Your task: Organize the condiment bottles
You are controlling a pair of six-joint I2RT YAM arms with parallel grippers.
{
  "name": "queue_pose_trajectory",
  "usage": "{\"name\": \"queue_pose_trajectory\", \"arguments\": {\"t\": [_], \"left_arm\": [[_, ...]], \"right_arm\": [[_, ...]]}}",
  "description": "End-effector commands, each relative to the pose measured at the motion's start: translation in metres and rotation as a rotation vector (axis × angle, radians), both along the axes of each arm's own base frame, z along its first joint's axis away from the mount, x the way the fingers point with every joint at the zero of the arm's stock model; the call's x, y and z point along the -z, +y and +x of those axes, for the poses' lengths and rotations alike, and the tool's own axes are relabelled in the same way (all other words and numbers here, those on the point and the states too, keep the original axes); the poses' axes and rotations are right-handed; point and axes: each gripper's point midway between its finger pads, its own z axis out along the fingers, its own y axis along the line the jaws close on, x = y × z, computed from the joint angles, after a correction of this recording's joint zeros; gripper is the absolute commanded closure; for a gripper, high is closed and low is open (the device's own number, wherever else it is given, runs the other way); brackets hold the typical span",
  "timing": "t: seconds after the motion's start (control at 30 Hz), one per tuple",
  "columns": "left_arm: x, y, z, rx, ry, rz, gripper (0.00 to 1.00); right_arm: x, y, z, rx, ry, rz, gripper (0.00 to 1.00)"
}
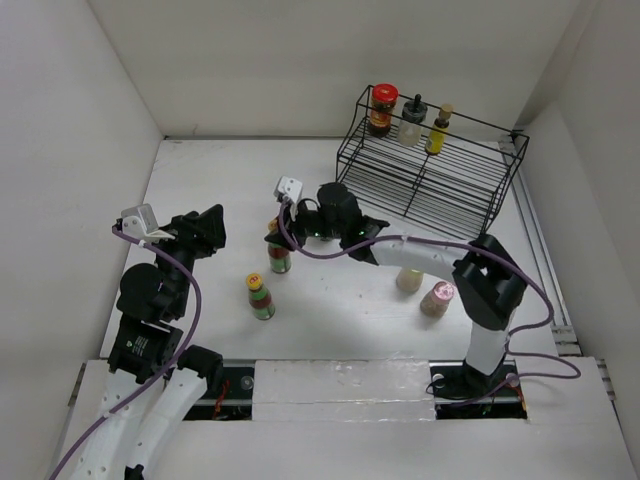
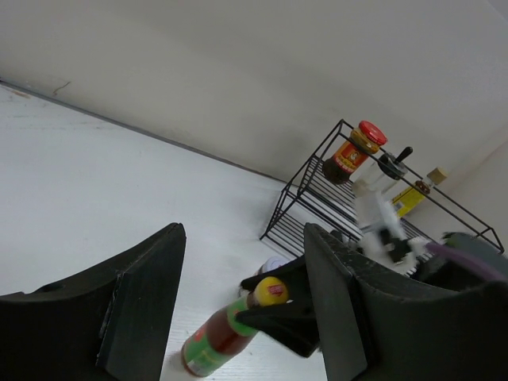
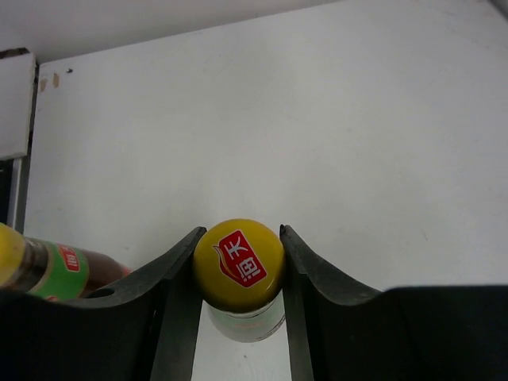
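The bottle (image 3: 238, 266) stood upright on the table (image 1: 200, 180), left of centre, with its long axis pointing straight up at the right gripper (image 3: 240, 234) above it. In the right wrist view both fingers touched the yellow cap, so I judged them closed on it. The top view hid this contact. The left gripper (image 2: 244, 234) was open and empty, near on the left. The top view showed the rack (image 1: 440, 195) lying well apart, behind and to the right.
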Motion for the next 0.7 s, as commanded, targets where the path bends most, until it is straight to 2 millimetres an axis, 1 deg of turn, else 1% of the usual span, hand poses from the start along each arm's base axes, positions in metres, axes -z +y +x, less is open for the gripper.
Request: {"name": "queue_pose_trajectory", "arguments": {"t": [0.0,0.03,0.07,0.1,0.13,0.17,0.2,0.23,0.27,0.3,0.33,0.37,0.4,0.43,0.47,0.5,0.53,0.57,0.6,0.63,0.67], "left_arm": [[-0.018,-0.001,-0.006,0.015,-0.07,-0.019,0.43],[-0.018,-0.001,-0.006,0.015,-0.07,-0.019,0.43],[-0.018,-0.001,-0.006,0.015,-0.07,-0.019,0.43],[-0.018,0.001,-0.006,0.006,-0.07,-0.02,0.43],[-0.018,0.001,-0.006,0.006,-0.07,-0.02,0.43],[-0.018,0.001,-0.006,0.006,-0.07,-0.02,0.43],[-0.018,0.001,-0.006,0.006,-0.07,-0.02,0.43],[-0.02,0.002,-0.008,0.006,-0.078,-0.024,0.43],[-0.02,0.002,-0.008,0.006,-0.078,-0.024,0.43],[-0.02,0.002,-0.008,0.006,-0.078,-0.024,0.43],[-0.02,0.002,-0.008,0.006,-0.078,-0.024,0.43],[-0.02,0.002,-0.008,0.006,-0.078,-0.024,0.43],[-0.02,0.0,-0.008,0.017,-0.079,-0.022,0.43],[-0.02,0.0,-0.008,0.017,-0.079,-0.022,0.43],[-0.02,0.0,-0.008,0.017,-0.079,-0.022,0.43],[-0.02,0.0,-0.008,0.017,-0.079,-0.022,0.43],[-0.02,0.0,-0.008,0.017,-0.079,-0.022,0.43],[-0.02,0.0,-0.008,0.017,-0.079,-0.022,0.43],[-0.02,0.0,-0.008,0.017,-0.079,-0.022,0.43],[-0.02,0.0,-0.008,0.017,-0.079,-0.022,0.43],[-0.02,0.0,-0.008,0.017,-0.079,-0.022,0.43]], "right_arm": [[-0.216,-0.045,0.008,0.11,-0.334,0.39,0.82],[-0.236,-0.059,0.015,0.166,-0.356,0.414,0.82],[-0.247,-0.079,0.026,0.222,-0.373,0.422,0.84],[-0.274,-0.1,0.024,0.261,-0.408,0.457,0.84],[-0.284,-0.114,0.028,0.303,-0.414,0.458,0.84],[-0.292,-0.142,0.047,0.415,-0.432,0.455,0.84],[-0.299,-0.159,0.052,0.47,-0.441,0.461,0.84],[-0.311,-0.179,0.053,0.521,-0.447,0.46,0.84],[-0.317,-0.197,0.06,0.576,-0.452,0.454,0.84],[-0.324,-0.228,0.075,0.681,-0.464,0.448,0.84],[-0.334,-0.246,0.079,0.732,-0.48,0.456,0.84],[-0.34,-0.264,0.083,0.784,-0.486,0.45,0.84],[-0.344,-0.293,0.095,0.866,-0.501,0.439,0.84],[-0.36,-0.309,0.095,0.904,-0.523,0.452,0.84],[-0.355,-0.321,0.103,0.947,-0.507,0.424,0.84],[-0.362,-0.335,0.105,0.988,-0.517,0.423,0.84],[-0.363,-0.355,0.114,1.037,-0.525,0.407,0.84],[-0.374,-0.367,0.117,1.074,-0.546,0.422,0.84],[-0.371,-0.378,0.123,1.113,-0.529,0.397,0.84],[-0.373,-0.397,0.129,1.163,-0.53,0.38,0.84],[-0.387,-0.407,0.127,1.182,-0.549,0.389,0.85]]}}
